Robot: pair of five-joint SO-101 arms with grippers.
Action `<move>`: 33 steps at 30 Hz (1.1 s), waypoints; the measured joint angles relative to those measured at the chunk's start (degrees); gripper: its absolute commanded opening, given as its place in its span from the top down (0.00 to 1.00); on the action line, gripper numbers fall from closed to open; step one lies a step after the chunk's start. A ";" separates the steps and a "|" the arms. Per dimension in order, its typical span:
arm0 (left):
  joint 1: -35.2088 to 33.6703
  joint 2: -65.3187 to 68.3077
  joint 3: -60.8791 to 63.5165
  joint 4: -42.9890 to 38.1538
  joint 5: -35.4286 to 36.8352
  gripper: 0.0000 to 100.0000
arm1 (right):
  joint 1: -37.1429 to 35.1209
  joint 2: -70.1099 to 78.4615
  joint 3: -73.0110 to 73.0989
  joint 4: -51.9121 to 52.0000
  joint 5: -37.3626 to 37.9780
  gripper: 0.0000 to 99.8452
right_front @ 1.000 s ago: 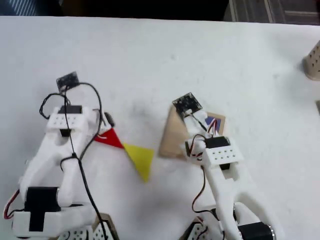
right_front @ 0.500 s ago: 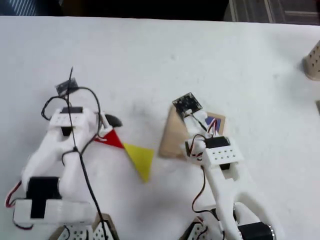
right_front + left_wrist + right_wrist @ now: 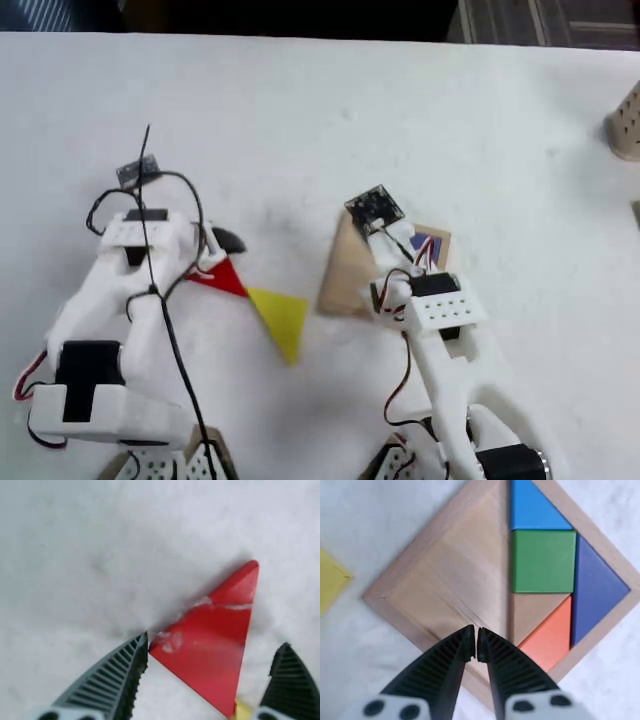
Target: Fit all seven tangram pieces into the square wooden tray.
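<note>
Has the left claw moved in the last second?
Yes. The left claw has shifted slightly toward the flat yellow triangular piece, which stays put.

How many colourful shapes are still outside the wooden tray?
2. The red triangular piece sits between the tips of the open left end effector. The yellow triangular piece lies beside it, towards the square wooden tray. Others may hide under the arms.

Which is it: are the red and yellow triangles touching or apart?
Touching: in the left wrist view the red triangle meets the yellow triangle with no gap.
</note>
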 measured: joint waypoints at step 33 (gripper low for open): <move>0.79 11.78 -12.75 9.58 -7.82 0.69 | 0.00 0.00 0.09 0.00 0.00 0.98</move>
